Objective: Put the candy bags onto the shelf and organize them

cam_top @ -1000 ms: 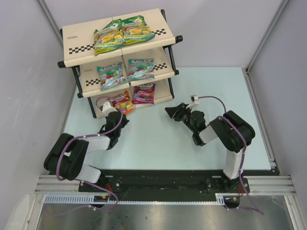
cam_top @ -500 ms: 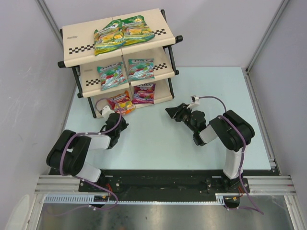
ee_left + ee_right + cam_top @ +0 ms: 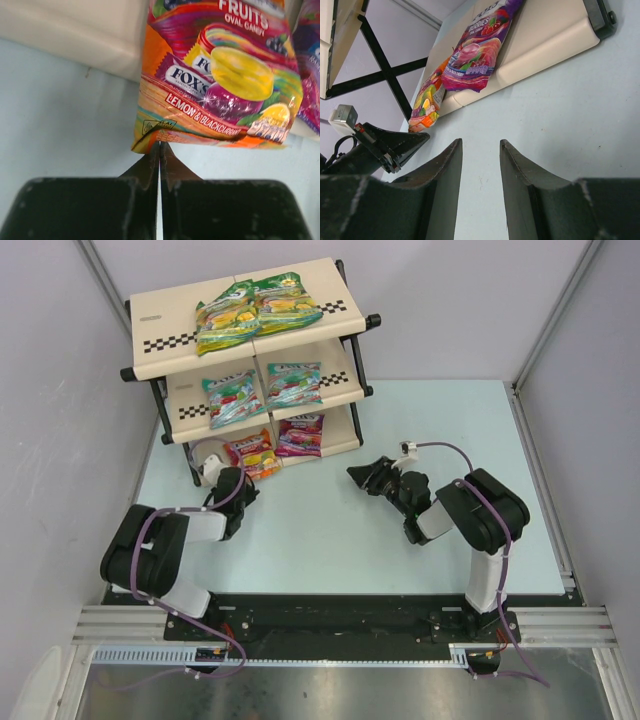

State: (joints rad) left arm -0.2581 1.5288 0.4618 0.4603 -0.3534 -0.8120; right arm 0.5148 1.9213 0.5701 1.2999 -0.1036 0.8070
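Note:
The shelf (image 3: pixel 160 335) stands at the far left. Two green-yellow candy bags (image 3: pixel 225 328) (image 3: pixel 288 305) lie on its top tier and two teal bags (image 3: pixel 232 397) (image 3: pixel 293 383) on the middle tier. The red-orange bag (image 3: pixel 252 453) and the purple-pink bag (image 3: pixel 299 435) lie on the lowest tier. My left gripper (image 3: pixel 240 483) is shut. In the left wrist view its tips (image 3: pixel 160 146) sit right at the overhanging lower edge of the red-orange bag (image 3: pixel 220 80). My right gripper (image 3: pixel 355 475) is open and empty, low over the table (image 3: pixel 480 142), right of the shelf.
Grey walls close in on the left, back and right of the pale blue table (image 3: pixel 440 420). The shelf's black frame tube (image 3: pixel 597 17) juts out at its right corner. In the right wrist view the purple-pink bag (image 3: pixel 477 50) lies on the lowest panel (image 3: pixel 545 45).
My left arm's elbow has moved slightly right and its shut gripper has shifted left below the red-orange bag. The right gripper has barely moved. The bags have stayed where they were.

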